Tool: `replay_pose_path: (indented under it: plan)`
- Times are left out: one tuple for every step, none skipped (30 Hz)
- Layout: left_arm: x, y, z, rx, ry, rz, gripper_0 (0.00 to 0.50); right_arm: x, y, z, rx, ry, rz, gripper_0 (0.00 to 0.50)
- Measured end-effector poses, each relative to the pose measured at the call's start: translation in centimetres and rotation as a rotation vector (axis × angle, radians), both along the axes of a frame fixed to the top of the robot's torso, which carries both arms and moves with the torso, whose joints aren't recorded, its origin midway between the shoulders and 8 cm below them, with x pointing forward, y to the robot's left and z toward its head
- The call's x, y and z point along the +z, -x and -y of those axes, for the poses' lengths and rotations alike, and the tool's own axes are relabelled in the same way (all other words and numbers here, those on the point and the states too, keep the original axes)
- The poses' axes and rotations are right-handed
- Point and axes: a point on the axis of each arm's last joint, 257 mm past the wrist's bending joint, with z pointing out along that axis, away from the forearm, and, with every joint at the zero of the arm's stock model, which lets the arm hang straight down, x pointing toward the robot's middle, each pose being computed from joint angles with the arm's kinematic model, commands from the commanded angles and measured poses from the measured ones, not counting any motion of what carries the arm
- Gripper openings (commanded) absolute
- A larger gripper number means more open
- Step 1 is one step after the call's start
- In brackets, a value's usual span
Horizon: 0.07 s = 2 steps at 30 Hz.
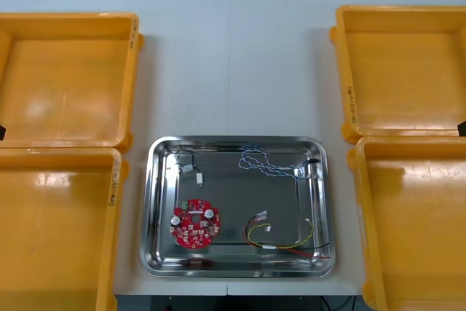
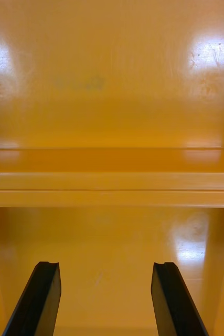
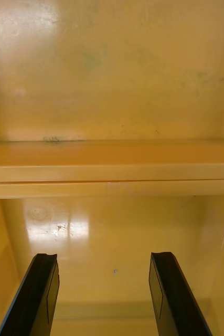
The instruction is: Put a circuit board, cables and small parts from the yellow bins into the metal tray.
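Note:
The shiny metal tray (image 1: 150, 209) sits at the table's near middle. In it lie a round red circuit board (image 1: 194, 224), a twisted blue and white cable (image 1: 263, 164), a red and yellow cable (image 1: 282, 239), a thin black cable (image 1: 181, 155) and a small metal part (image 1: 191, 169). My left gripper (image 3: 104, 294) is open over the bare floor of a left-side bin (image 3: 112, 247). My right gripper (image 2: 106, 296) is open over the bare floor of a right-side bin (image 2: 112, 247). Neither holds anything.
Four yellow bins flank the tray: far left (image 1: 65, 78), near left (image 1: 51, 231), far right (image 1: 408, 71), near right (image 1: 419, 223). All look bare inside, save for a small dark thing in one left-side bin. Beyond each gripper's fingers, two bin rims meet (image 2: 112, 184) (image 3: 112, 176).

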Motion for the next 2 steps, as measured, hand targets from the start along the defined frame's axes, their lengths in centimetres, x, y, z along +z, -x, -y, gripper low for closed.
replay_pose_path:
  plan:
    - [0.0, 0.0, 0.01, -0.001, 0.0, 0.0, 0.5, 0.0, 0.0, 0.0, 0.0, 0.0, 0.0, 0.5]
    - [0.0, 0.0, 0.02, -0.003, -0.001, 0.0, 0.5, 0.0, 0.0, 0.0, 0.0, 0.0, 0.0, 0.5]
